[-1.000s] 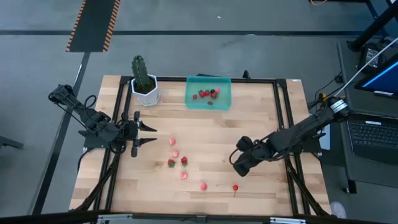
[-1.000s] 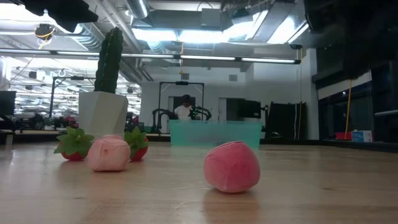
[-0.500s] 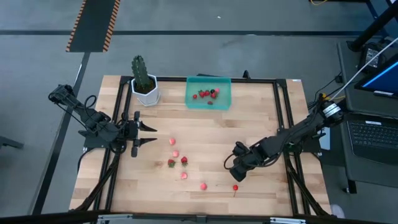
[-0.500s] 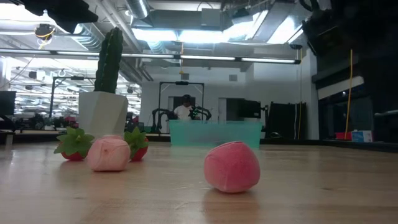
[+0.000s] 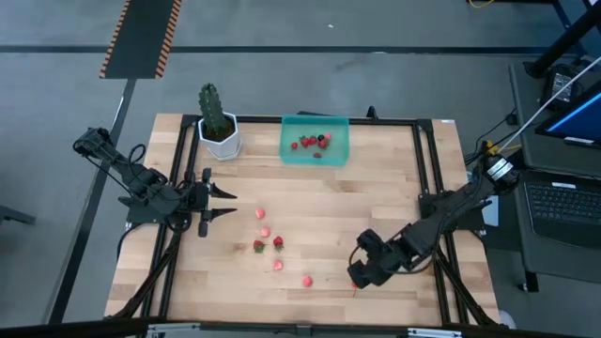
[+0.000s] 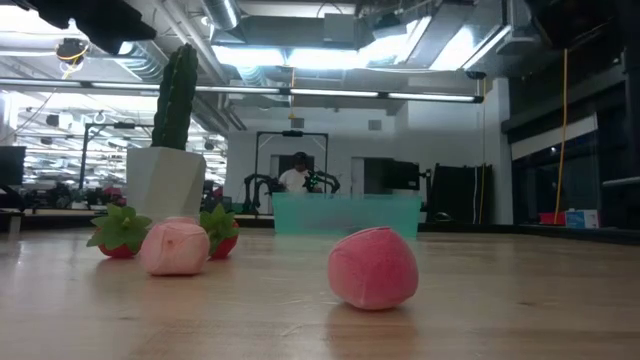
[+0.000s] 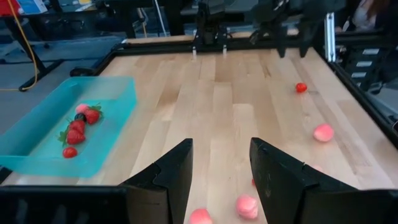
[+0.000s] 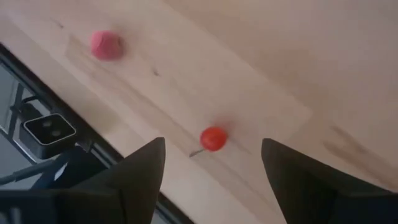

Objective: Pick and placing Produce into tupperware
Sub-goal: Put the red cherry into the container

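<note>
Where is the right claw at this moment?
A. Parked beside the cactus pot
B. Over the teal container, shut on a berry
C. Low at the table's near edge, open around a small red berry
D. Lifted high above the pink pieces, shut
C: the right claw is at the near edge, and its wrist view shows the small red berry lying between its spread fingers, not yet gripped.
</note>
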`<action>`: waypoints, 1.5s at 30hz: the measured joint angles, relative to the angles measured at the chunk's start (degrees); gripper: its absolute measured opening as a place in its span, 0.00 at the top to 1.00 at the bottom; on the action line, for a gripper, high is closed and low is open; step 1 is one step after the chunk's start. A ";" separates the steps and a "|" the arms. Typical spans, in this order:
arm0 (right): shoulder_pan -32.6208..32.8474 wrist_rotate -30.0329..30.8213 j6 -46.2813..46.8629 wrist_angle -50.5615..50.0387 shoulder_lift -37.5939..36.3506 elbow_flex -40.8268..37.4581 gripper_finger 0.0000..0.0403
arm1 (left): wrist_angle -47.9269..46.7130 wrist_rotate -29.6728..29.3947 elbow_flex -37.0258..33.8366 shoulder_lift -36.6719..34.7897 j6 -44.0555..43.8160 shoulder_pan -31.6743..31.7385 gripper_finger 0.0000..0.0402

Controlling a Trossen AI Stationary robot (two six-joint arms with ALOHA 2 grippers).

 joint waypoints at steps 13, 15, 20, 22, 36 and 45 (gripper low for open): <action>1.85 -0.28 3.33 -3.66 11.28 8.84 0.33 | -0.67 0.00 0.00 -0.02 -0.20 -0.02 0.62; 1.85 -0.27 3.54 -4.92 12.85 10.27 0.33 | -0.67 0.00 0.00 0.00 -0.24 0.00 0.62; 1.85 -0.31 7.71 -10.42 16.97 13.47 0.33 | -0.66 0.00 0.00 -0.02 -1.58 -0.01 0.62; 1.89 -0.63 7.79 -10.50 18.64 14.20 0.33 | -0.67 0.00 0.00 0.00 -1.57 -0.02 0.62; 2.11 -1.40 9.36 -9.86 25.39 16.98 0.33 | -0.65 0.00 0.00 -0.02 -1.59 0.00 0.62; 2.22 -1.82 10.75 -9.13 26.07 16.91 0.33 | -0.67 0.00 0.00 -0.01 -1.59 0.00 0.62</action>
